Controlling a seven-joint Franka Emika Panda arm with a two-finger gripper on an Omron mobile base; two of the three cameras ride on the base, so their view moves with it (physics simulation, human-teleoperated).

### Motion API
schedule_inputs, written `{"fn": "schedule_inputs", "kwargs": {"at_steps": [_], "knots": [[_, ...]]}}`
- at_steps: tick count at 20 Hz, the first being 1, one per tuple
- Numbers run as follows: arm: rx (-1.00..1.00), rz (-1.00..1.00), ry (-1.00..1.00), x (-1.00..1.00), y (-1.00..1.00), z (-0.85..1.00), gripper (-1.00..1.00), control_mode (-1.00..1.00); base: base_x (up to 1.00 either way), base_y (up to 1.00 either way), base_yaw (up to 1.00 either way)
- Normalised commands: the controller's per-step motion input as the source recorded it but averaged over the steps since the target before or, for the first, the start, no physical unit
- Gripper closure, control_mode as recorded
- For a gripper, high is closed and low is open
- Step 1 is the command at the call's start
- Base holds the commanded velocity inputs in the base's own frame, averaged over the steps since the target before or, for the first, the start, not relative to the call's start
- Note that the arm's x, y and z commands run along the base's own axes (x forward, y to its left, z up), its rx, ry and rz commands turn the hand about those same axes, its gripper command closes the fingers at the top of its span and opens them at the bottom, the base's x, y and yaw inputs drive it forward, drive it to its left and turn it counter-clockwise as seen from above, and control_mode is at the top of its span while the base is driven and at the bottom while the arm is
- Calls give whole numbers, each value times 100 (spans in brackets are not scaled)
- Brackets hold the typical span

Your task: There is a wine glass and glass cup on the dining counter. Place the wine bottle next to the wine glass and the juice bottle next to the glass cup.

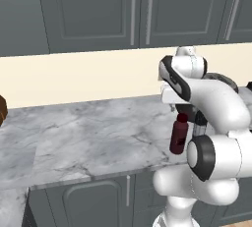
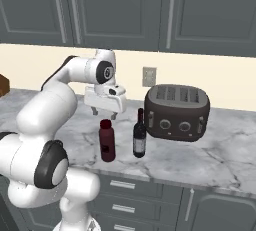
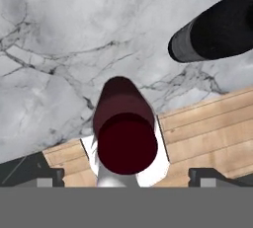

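The juice bottle [image 2: 106, 143], stout and maroon with a red cap, stands near the front edge of a marble wall counter [image 1: 88, 137]. Just to its right is the slim dark wine bottle [image 2: 139, 135]. My gripper [image 2: 105, 114] hangs open directly above the juice bottle's cap, not touching it. In the hand view I look straight down on the juice bottle [image 3: 126, 138], centred between my spread fingertips [image 3: 47, 175]. The wine bottle [image 3: 217, 29] lies at the upper right of that view. In the left base view the juice bottle [image 1: 178, 135] shows beside my forearm. The wine glass, the glass cup and the dining counter are out of view.
A dark toaster [image 2: 176, 112] stands right behind the wine bottle, under a wall outlet [image 2: 148, 76]. A brown object [image 1: 1, 110] sits at the counter's far left. Dark cabinets hang overhead. Wooden floor [image 3: 212, 123] shows past the counter's front edge.
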Motion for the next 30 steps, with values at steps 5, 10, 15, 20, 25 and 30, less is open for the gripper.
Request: {"fn": "schedule_inputs", "kwargs": {"at_steps": [5,10,15,20,25,30], "knots": [[0,-1,0,0,0,-25,-100,-100,0,0,0],[0,-2,-2,0,0,-23,-100,-100,0,0,0],[0,-1,-5,0,0,-19,-100,-100,0,0,0],[0,-2,-3,0,0,-17,-100,-100,0,0,0],[0,-3,-2,-6,-1,-14,-100,-100,0,0,0],[0,-6,0,-1,0,-15,-100,-100,0,0,0]]}}
